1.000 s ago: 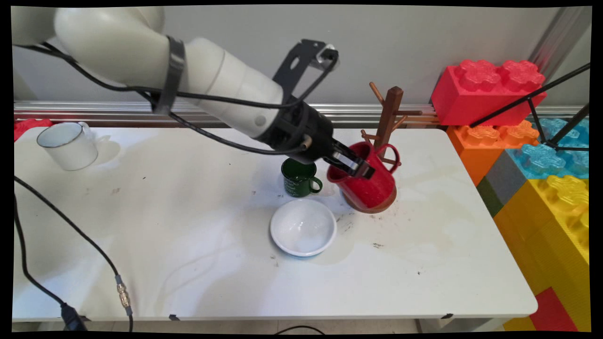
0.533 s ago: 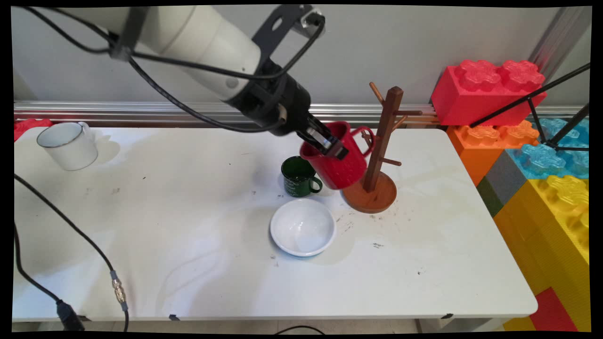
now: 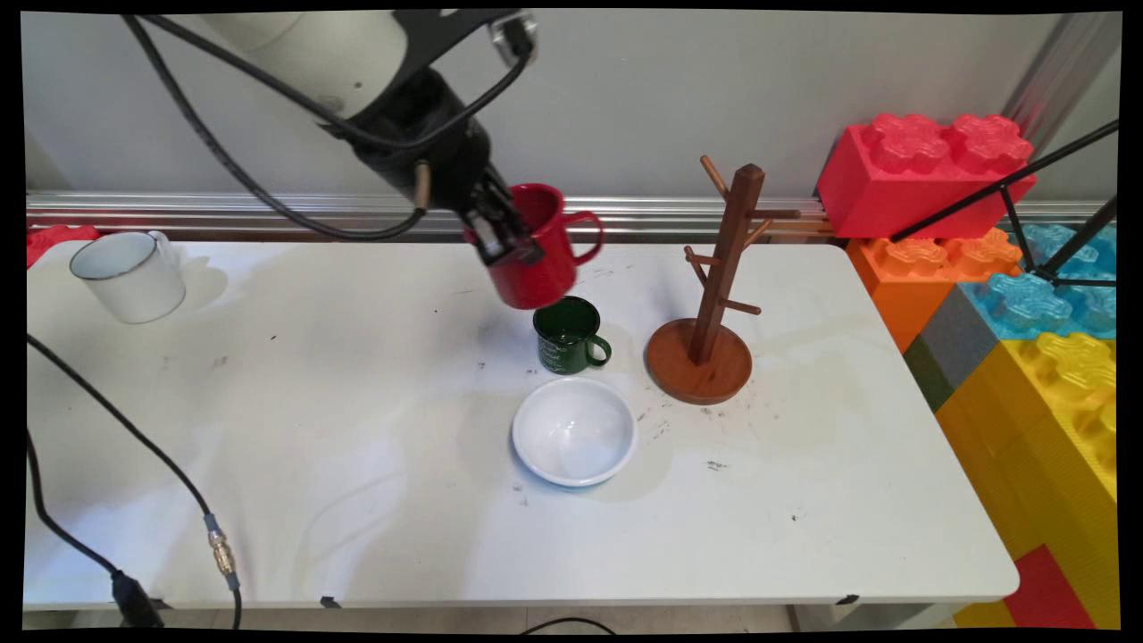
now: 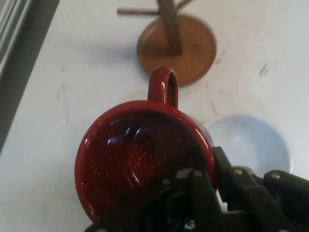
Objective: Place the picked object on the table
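1. Gripping the red mug (image 3: 536,254) by its rim, the gripper (image 3: 500,237) sits upper centre of the main view; one finger inside the mug, one outside, clamped on the wall.
2. Mug is off the table (image 3: 357,446), roughly upright w/ a slight tilt, handle pointing to frame right. Its bottom edge overlaps the rim of the green mug (image 3: 569,337) in the pic; can't tell if they touch.
3. Hand view: red mug (image 4: 140,159) fills the centre, mouth toward the camera, inside dark red w/ pale specks; handle points up-frame. Black fingers (image 4: 203,193) come from the bottom edge & clamp the rim at lower right.
4. Green mug stands at frame centre, handle to the right. White bowl (image 3: 574,431) just below it, near but apart.
5. Wooden mug tree (image 3: 714,295) right of centre, round base on the table, pegs bare. In hand view its base (image 4: 176,48) is at top centre, bowl (image 4: 251,142) at right.
6. White enamel mug (image 3: 128,275) at far left, well apart from the rest.
7. Big toy blocks (image 3: 982,223) stacked at the right edge, beside the table.
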You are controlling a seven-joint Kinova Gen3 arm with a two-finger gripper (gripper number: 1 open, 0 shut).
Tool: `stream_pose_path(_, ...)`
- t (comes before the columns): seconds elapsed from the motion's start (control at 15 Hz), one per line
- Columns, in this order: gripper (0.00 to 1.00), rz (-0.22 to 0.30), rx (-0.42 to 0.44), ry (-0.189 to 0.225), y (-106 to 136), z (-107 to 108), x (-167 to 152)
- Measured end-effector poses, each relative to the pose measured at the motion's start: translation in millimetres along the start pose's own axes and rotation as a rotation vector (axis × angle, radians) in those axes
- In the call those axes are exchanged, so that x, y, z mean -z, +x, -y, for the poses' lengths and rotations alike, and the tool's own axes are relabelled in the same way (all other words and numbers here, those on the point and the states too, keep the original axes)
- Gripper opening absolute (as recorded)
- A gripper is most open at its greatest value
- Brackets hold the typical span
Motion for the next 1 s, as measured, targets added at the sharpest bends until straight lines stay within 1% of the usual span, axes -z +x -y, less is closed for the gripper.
stream_pose_path(0.13, 0.0, 0.051, -0.054, 0.017, -12.6, 3.5, -0.7)
stream_pose_path(0.4, 0.0, 0.134, -0.132, 0.035, -36.6, 8.3, -8.3)
stream_pose_path(0.47, 0.0, 0.162, -0.154, 0.038, -45.6, 9.4, -13.3)
stream_pose_path(0.67, 0.0, 0.222, -0.19, 0.023, -67.6, 6.5, -31.5)
stream_pose_path(0.87, 0.0, 0.269, -0.224, 0.006, -86.6, 2.5, -54.4)
stream_pose_path(1.0, 0.0, 0.289, -0.233, -0.004, -95.2, 0.0, -66.0)
